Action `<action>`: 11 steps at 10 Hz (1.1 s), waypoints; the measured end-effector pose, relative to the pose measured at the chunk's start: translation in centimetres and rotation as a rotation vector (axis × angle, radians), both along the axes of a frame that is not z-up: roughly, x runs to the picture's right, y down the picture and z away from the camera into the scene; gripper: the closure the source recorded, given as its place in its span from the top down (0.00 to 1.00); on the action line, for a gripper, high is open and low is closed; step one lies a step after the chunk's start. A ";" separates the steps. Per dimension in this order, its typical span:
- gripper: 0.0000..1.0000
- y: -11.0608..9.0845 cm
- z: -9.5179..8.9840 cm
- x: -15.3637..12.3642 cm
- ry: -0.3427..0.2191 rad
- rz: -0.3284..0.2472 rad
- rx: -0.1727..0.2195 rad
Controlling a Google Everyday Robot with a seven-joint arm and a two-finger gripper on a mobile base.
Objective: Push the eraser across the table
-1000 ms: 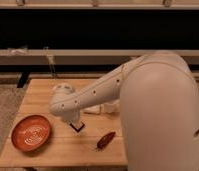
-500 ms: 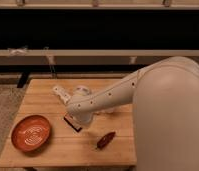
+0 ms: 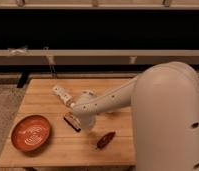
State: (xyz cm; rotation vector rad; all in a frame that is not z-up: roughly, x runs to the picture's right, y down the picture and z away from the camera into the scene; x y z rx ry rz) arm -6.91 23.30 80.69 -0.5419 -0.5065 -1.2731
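The eraser (image 3: 71, 121), a small flat dark block with a reddish face, lies near the middle of the light wooden table (image 3: 110, 87), just right of the plate. My gripper (image 3: 83, 120) hangs at the end of the white arm, pointing down at the tabletop. It sits right against the eraser's right side. The wrist hides its tips.
An orange-red plate (image 3: 32, 132) sits at the table's front left. A dark red-brown elongated lump (image 3: 106, 140) lies at the front, right of the eraser. A small white object (image 3: 62, 93) lies behind the eraser. My bulky white arm covers the table's right side. Dark shelving stands behind.
My arm's big body has swung right, uncovering more of the table. The gripper end has shifted right, and the eraser has shifted slightly left and back. Plate and lump have not moved.
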 end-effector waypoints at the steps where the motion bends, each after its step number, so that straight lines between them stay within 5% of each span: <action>1: 0.00 0.0 0.2 -0.2 -0.005 0.002 0.003; 11: 0.00 -3.1 4.3 -2.6 -0.094 -0.034 0.053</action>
